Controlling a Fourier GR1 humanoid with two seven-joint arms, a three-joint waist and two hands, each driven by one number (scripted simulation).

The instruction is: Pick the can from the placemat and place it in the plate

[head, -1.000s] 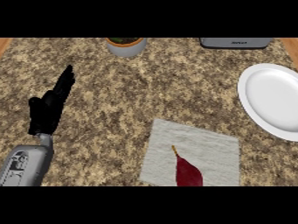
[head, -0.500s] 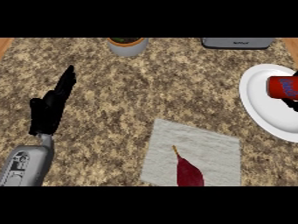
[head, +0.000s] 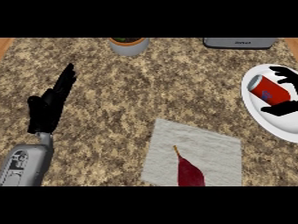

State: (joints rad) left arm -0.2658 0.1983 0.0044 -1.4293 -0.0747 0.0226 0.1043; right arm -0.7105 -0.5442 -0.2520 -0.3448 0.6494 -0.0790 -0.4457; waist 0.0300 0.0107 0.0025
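Right black hand, at the frame's right edge, with fingers open beside the red cylindrical can, which lies on the round white plate. Left black hand, at left, fingers straight above the speckled surface. Grey placemat, lower centre.

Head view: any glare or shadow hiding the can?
Head view: flat, even light, no glare; the red can reads clearly over the white plate, only partly covered by the right hand; the left hand is a black silhouette without detail.
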